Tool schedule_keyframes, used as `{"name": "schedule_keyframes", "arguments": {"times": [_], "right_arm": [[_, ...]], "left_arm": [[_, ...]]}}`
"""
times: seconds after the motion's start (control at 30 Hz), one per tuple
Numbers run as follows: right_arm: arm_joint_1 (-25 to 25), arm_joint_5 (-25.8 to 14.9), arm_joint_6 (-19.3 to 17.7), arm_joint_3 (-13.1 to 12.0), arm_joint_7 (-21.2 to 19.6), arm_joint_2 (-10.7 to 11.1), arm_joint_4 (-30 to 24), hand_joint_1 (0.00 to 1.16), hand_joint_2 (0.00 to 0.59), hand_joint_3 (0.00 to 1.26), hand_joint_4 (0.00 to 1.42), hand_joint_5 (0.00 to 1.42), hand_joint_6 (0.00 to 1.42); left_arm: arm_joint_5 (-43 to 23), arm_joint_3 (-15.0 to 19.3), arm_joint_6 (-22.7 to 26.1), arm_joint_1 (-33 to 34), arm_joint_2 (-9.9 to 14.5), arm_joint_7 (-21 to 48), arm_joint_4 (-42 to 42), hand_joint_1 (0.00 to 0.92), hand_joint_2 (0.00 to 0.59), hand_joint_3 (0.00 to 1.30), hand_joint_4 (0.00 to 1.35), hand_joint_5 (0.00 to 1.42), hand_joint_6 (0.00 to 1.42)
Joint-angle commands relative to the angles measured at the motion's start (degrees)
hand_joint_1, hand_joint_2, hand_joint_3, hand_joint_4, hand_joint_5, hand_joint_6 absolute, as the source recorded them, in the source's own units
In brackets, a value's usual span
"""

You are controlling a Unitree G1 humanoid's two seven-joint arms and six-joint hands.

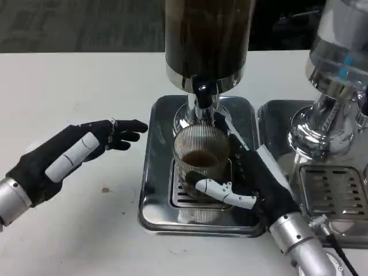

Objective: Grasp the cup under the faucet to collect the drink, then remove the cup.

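A ribbed clear cup (200, 154) stood on the slotted grate (185, 197) of a shiny metal drip tray (154, 172), right under the black faucet (201, 88) of a tall drink dispenser (208, 34). A shallow pool of brown liquid lay in the bottom of the cup, and the dispenser's tank above it looked full of something dark. No stream between faucet and cup could be made out.

The right hand (253, 181) reached in from five o'clock and stood open around the cup, not yet gripping it: a white-and-black digit curled across the cup's near side at six o'clock, while the other fingers (237, 144) were stretched out open along its three o'clock side. Those far fingers were partly hidden behind the glass and hard to follow.

The left hand (69, 156) hovered over the white desk (75, 92) at nine o'clock of the tray, holding nothing, its fingers stretched out loosely toward the tray's edge and slightly apart, near the rim without touching it.

At three o'clock stood a second dispenser (336, 69) on its own tray, its tank clear and cut off by the top and right borders, so its contents could not be judged. The first dispenser's top was also cut off.
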State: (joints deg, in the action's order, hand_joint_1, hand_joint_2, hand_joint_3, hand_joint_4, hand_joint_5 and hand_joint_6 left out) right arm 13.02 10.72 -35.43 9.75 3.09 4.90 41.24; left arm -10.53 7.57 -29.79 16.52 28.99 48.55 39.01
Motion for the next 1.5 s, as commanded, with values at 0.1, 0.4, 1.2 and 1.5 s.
{"name": "schedule_keyframes", "arguments": {"times": [0.1,0.4,1.2,1.5], "right_arm": [[0.5,1.9,1.5,1.1,-0.5,-0.5,1.3,0.72,0.16,0.0,0.0,0.0,0.08],[0.8,2.6,2.1,1.9,-1.3,-0.9,2.5,0.75,0.165,0.0,0.0,0.08,0.18],[-0.7,6.1,-0.1,2.7,-10.5,-1.8,2.3,0.78,0.165,0.31,0.32,0.42,0.53],[-2.3,7.7,-2.0,2.6,-15.2,-2.5,1.6,0.8,0.177,0.41,0.42,0.54,0.69]], "left_arm": [[1.1,-0.5,-0.3,0.5,1.0,-0.5,0.8,0.0,0.133,0.34,0.19,0.19,0.22],[1.4,-0.7,-0.4,0.8,1.3,-0.3,1.3,0.0,0.128,0.35,0.2,0.2,0.23],[1.5,-2.1,-0.6,1.3,1.6,-0.8,3.3,0.0,0.139,0.36,0.21,0.22,0.23],[1.4,-2.2,-0.7,0.8,1.8,-0.5,3.1,0.0,0.141,0.37,0.22,0.23,0.24]]}}
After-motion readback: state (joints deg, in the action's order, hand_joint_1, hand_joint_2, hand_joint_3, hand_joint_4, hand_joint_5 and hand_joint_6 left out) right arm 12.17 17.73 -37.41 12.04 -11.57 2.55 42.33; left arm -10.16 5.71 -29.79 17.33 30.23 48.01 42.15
